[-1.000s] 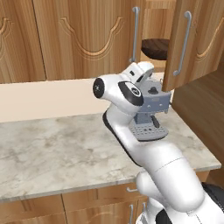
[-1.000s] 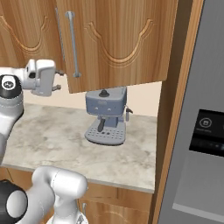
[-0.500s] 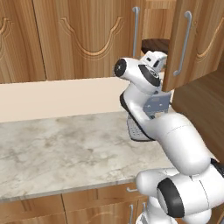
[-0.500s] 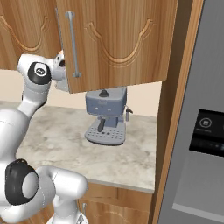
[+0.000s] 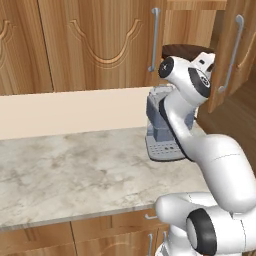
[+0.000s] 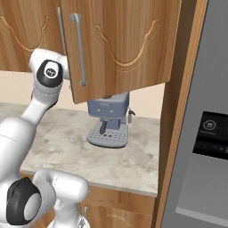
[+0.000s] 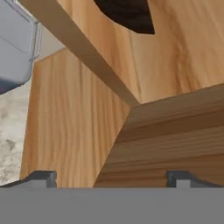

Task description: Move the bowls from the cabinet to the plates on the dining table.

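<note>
The cabinet on the wall stands with its door swung open to the right. On its lower shelf a dark brown bowl sits partly hidden behind my arm. In the hand view that bowl lies at the top, beyond the shelf's front edge. My gripper is open with nothing between its fingertips, just below and in front of the shelf, apart from the bowl. In the right base view the open door hides the shelf. The plates and the dining table are out of view.
A grey coffee machine stands on the marble counter right under the open cabinet, close behind my arm. A grey fridge with a dark panel rises at the right. Closed cabinet doors line the wall to the left.
My arm has swung up and to the right, from in front of the coffee machine to the open cabinet's shelf. The gripper has stayed open.
</note>
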Robot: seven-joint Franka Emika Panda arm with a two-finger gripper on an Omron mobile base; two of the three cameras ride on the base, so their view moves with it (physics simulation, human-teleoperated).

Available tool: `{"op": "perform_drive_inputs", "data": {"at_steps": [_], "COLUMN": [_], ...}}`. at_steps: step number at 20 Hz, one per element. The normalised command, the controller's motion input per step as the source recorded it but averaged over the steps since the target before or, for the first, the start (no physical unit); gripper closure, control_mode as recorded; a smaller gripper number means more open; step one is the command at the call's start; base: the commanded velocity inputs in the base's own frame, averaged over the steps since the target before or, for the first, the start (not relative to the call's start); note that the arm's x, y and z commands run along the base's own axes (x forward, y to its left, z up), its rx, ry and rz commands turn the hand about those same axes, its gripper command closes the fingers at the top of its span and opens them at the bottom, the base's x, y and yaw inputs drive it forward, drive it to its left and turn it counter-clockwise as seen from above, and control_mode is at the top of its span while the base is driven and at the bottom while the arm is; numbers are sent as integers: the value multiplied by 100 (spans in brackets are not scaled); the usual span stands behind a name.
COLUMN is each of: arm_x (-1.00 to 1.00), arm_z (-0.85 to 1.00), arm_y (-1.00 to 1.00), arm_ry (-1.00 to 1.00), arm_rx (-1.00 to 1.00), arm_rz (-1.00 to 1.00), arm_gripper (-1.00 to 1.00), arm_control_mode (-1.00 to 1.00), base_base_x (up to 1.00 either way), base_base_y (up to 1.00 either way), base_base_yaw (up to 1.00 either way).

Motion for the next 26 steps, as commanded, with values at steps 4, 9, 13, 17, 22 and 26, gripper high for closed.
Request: {"op": "perform_drive_inputs", "data": {"at_steps": [4, 9, 13, 17, 22, 26], "arm_x": [-79, -68, -40, -33, -24, -4], "arm_z": [4, 7, 17, 4, 0, 0], "arm_y": [-100, -100, -100, -21, 71, 100], "arm_ry": [0, 1, 2, -10, -16, -8], "arm_rx": [0, 0, 1, 13, 18, 23], "arm_rz": [-21, -23, -22, 0, 11, 36], "arm_gripper": [-100, -100, -100, -100, -100, -100], "arm_control_mode": [-100, -100, -100, -100, -100, -100], "base_base_x": [0, 0, 0, 0, 0, 0], "base_base_y": [0, 0, 0, 0, 0, 0], "base_base_yaw": [0, 0, 0, 0, 0, 0]}}
